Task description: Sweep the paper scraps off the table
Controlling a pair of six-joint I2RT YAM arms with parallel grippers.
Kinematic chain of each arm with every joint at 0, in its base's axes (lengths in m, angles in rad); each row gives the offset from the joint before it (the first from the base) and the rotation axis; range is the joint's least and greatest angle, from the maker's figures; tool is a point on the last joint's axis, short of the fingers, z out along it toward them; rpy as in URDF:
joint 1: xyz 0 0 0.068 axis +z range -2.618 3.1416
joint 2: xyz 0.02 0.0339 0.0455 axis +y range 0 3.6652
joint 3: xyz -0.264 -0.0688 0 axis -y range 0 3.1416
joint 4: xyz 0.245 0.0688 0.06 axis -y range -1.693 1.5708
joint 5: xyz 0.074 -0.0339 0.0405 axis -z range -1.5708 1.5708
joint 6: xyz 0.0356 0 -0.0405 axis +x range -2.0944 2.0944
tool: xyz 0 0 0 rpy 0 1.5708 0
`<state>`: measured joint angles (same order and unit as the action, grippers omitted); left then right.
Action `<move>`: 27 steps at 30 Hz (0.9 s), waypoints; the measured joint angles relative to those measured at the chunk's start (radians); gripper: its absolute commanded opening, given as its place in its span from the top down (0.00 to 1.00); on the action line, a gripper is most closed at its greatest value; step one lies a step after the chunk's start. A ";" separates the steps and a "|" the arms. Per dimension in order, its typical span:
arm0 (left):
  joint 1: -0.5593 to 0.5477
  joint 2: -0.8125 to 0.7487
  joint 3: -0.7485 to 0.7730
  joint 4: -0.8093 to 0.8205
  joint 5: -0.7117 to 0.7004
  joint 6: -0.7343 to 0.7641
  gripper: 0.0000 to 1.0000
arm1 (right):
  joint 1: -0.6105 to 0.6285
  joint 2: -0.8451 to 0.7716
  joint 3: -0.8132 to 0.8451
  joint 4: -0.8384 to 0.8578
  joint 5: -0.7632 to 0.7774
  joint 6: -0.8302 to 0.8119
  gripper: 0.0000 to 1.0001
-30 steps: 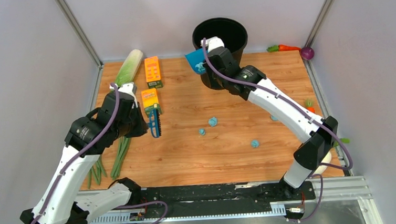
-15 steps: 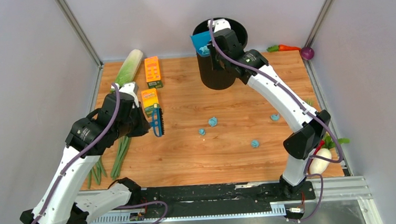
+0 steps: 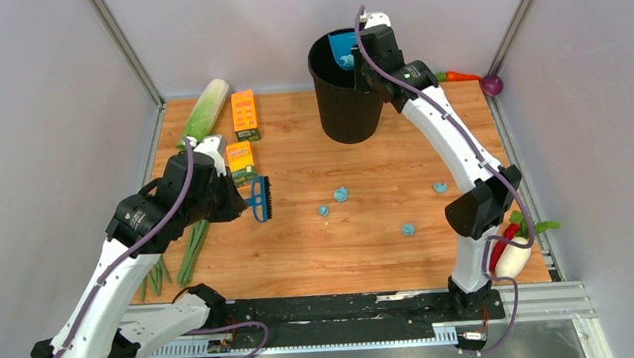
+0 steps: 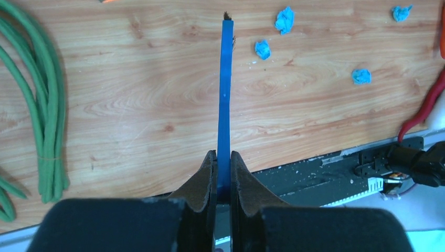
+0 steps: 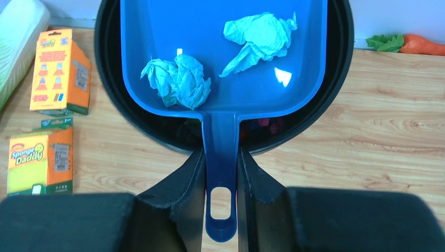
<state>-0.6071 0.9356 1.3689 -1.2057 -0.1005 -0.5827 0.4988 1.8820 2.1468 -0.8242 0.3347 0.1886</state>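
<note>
Several teal paper scraps lie on the wooden table (image 3: 302, 256): two near the middle (image 3: 341, 194) (image 3: 323, 211), one to the right (image 3: 440, 187), one nearer the front (image 3: 407, 230). They also show in the left wrist view (image 4: 285, 19) (image 4: 361, 76). My left gripper (image 3: 244, 203) (image 4: 223, 155) is shut on the blue brush (image 3: 260, 200) (image 4: 225, 94), held above the table left of the scraps. My right gripper (image 3: 358, 62) (image 5: 220, 157) is shut on the blue dustpan handle. The dustpan (image 3: 341, 49) (image 5: 225, 47) hangs over the black bin (image 3: 346, 101) (image 5: 343, 79) with two scraps in it (image 5: 177, 80) (image 5: 261, 37).
An orange box (image 3: 244, 114), a sponge box (image 3: 241, 161), a pale cabbage (image 3: 206, 111) and green onions (image 3: 192, 247) lie at the left. A carrot (image 3: 462, 75) and a purple ball (image 3: 492, 85) sit at the back right, and a white radish (image 3: 513, 254) at the front right. Grey walls close in both sides.
My right arm has raised the dustpan from the bin's left side to above its mouth. My left gripper has shifted the brush slightly right.
</note>
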 measured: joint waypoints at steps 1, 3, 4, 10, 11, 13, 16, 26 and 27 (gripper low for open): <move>0.000 -0.005 -0.013 0.007 0.008 -0.003 1.00 | -0.009 0.011 0.011 -0.001 -0.004 0.005 1.00; 0.000 -0.017 -0.040 0.024 0.021 -0.011 1.00 | -0.027 0.030 0.031 -0.002 -0.014 0.015 1.00; 0.000 -0.023 -0.056 0.029 0.026 -0.016 1.00 | -0.035 0.042 0.041 -0.002 -0.018 0.020 1.00; 0.000 -0.042 -0.098 0.048 0.045 -0.050 1.00 | -0.072 0.116 0.108 -0.003 -0.081 0.059 1.00; 0.000 -0.047 -0.101 0.051 0.045 -0.054 1.00 | -0.076 0.134 0.131 -0.006 -0.100 0.069 1.00; 0.000 -0.058 -0.105 0.057 0.044 -0.063 1.00 | -0.079 0.164 0.172 -0.005 -0.137 0.086 1.00; 0.000 -0.071 -0.106 0.058 0.043 -0.069 1.00 | -0.085 0.195 0.211 0.000 -0.215 0.129 1.00; 0.000 -0.104 -0.106 0.058 0.032 -0.090 1.00 | -0.143 0.186 0.099 0.098 -0.442 0.304 1.00; 0.000 -0.108 -0.106 0.057 0.031 -0.092 1.00 | -0.147 0.182 0.089 0.109 -0.454 0.319 1.00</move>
<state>-0.6071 0.8272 1.2629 -1.1484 -0.0692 -0.6746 0.3515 2.0644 2.2353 -0.7147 -0.1196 0.5076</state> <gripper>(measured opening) 0.120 0.254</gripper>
